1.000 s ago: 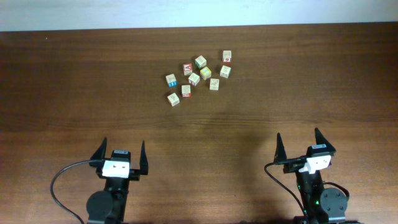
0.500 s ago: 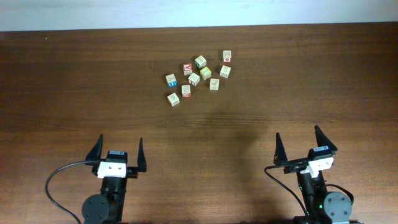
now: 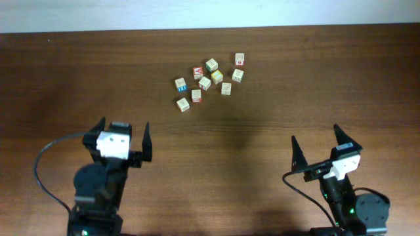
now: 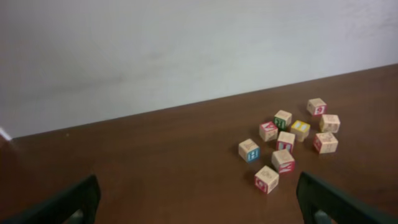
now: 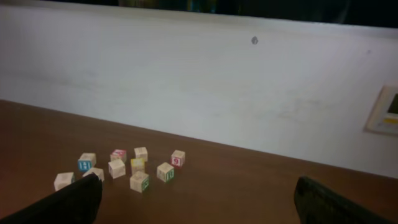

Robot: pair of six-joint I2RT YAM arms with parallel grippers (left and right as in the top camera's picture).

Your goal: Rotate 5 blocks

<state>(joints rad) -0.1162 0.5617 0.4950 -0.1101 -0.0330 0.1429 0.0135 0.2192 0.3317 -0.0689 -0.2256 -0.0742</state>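
the blocks (image 3: 205,83) sit in a little bunch on the far middle part of the brown table (image 3: 72,78) — the yellow-green block (image 3: 217,77) is in the middle of the bunch. a cube with blue print (image 3: 180,84) sits at the bunch's left side. the left gripper (image 3: 123,126) and the right gripper (image 3: 315,134) are on the near side, well apart from the blocks — both have fingers spread wide, with nothing in them.

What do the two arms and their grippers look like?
Both arms are black, with round joint housings. The left gripper and the right gripper each have two black, pointed fingers and a white block behind them. A thin black cable loops beside each arm. No marking can be read.
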